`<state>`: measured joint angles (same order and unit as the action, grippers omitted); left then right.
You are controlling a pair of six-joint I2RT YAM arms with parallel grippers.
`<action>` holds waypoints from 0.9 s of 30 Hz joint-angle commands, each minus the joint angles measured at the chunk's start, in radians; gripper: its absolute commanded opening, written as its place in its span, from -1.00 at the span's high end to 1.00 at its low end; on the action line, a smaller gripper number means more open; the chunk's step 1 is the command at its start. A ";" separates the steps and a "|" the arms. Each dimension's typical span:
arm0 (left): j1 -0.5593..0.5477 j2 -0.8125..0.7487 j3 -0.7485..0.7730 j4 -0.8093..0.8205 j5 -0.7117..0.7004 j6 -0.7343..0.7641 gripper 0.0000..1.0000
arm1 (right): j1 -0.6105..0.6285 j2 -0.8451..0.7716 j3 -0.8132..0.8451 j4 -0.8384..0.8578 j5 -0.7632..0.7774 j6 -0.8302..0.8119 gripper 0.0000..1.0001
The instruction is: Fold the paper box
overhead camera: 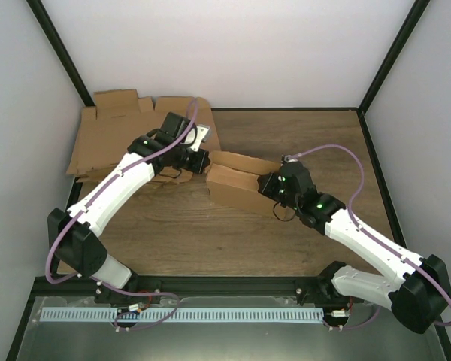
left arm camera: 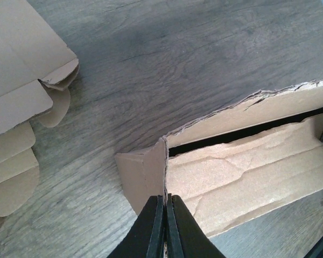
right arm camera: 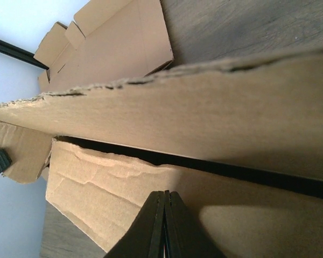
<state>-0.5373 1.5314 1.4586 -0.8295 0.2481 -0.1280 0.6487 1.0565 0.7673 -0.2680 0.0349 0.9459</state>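
The paper box [overhead camera: 237, 184] lies in the middle of the table as a long shallow brown cardboard shape, partly folded, with a dark slit between two of its panels [left arm camera: 247, 172]. My left gripper [overhead camera: 205, 162] is at its left end. In the left wrist view the left gripper [left arm camera: 166, 198] is shut on the upright edge of the end wall, with the thin card pinched between the jaws. My right gripper [overhead camera: 264, 184] is at the box's right part. In the right wrist view the right gripper [right arm camera: 164, 193] is shut, its tips against a creased panel of the box [right arm camera: 204, 113].
A pile of flat brown cardboard blanks [overhead camera: 109, 135] lies at the back left corner, close behind the left arm, and its rounded tabs [left arm camera: 11, 80] show at the left wrist view's edge. White walls with black frame bars enclose the wooden table [overhead camera: 323, 143].
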 commanded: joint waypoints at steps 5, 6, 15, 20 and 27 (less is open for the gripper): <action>-0.023 -0.050 -0.043 0.011 0.021 -0.096 0.93 | 0.005 0.011 -0.020 -0.064 0.059 0.031 0.99; -0.023 -0.065 -0.070 0.035 0.026 -0.114 0.93 | 0.005 0.011 -0.020 -0.064 0.059 0.031 0.99; -0.027 -0.142 -0.236 0.150 0.039 -0.182 0.93 | 0.005 0.008 -0.016 -0.064 0.056 0.030 0.99; -0.035 -0.166 -0.300 0.226 0.090 -0.250 0.93 | 0.006 0.008 -0.019 -0.053 0.046 0.023 0.99; -0.043 -0.153 -0.281 0.200 0.059 -0.250 0.92 | 0.006 -0.003 -0.010 -0.026 0.004 -0.025 0.99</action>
<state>-0.5621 1.3628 1.1816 -0.5735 0.2787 -0.3595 0.6495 1.0561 0.7650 -0.2630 0.0494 0.9451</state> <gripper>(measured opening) 0.040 0.009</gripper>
